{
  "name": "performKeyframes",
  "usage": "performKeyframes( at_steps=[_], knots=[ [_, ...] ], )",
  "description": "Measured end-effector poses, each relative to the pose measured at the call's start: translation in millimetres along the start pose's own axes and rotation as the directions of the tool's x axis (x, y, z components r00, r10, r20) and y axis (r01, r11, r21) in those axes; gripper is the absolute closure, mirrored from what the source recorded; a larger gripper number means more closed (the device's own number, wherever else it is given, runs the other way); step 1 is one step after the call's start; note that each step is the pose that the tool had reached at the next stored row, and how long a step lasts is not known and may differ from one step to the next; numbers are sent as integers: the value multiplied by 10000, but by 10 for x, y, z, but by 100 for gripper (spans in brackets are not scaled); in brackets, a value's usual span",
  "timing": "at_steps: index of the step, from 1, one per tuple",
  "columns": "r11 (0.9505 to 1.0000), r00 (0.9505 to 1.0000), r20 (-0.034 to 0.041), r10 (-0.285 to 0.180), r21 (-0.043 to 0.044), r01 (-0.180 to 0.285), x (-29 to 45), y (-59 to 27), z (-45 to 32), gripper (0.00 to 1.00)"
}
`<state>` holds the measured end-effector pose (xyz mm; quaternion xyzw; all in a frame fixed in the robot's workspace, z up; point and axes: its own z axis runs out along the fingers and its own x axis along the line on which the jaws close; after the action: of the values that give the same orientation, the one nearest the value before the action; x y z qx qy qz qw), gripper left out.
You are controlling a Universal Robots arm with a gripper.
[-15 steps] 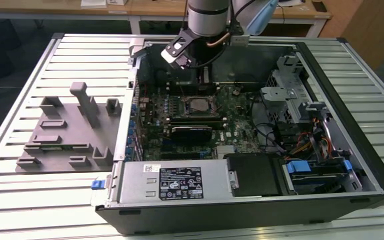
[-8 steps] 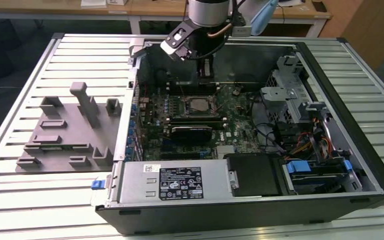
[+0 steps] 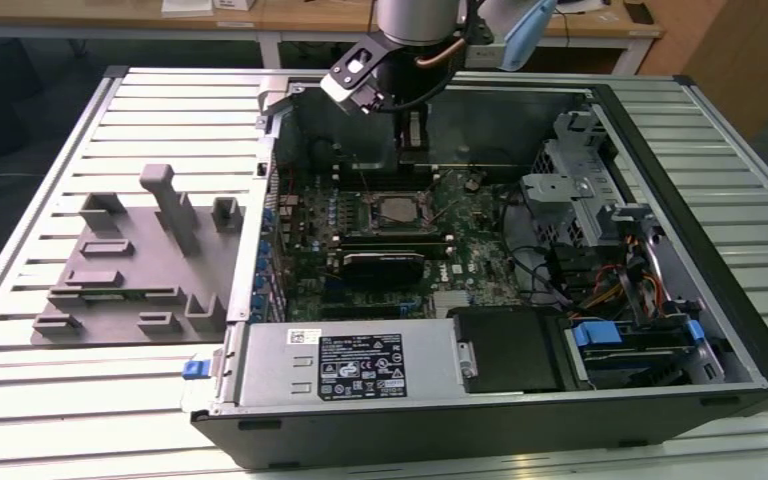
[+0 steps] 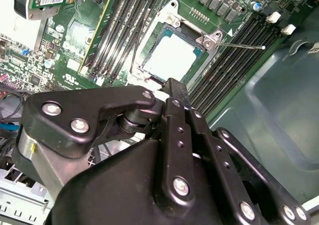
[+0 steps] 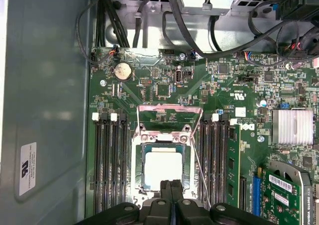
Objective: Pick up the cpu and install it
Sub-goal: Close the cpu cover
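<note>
Fully closed, hand (image 5: 171, 185) hovers over seated cpu (image 5: 160, 168).

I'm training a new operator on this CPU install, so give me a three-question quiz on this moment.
1. True or false: the cpu lies in the socket.
2. The claw hangs over: A) the motherboard; B) the grey fixture outside the case; C) the power supply.
3. Fill in: the socket's metal bracket is flipped ___.
Key: 1 true; 2 A; 3 open.
</note>
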<state>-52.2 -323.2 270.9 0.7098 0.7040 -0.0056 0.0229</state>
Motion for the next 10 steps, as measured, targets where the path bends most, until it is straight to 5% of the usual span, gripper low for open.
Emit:
performKeyframes(
  at_steps=[10],
  knots=[
    [10000,10000,1,0,0,0,0,1,-2,89]
  ],
)
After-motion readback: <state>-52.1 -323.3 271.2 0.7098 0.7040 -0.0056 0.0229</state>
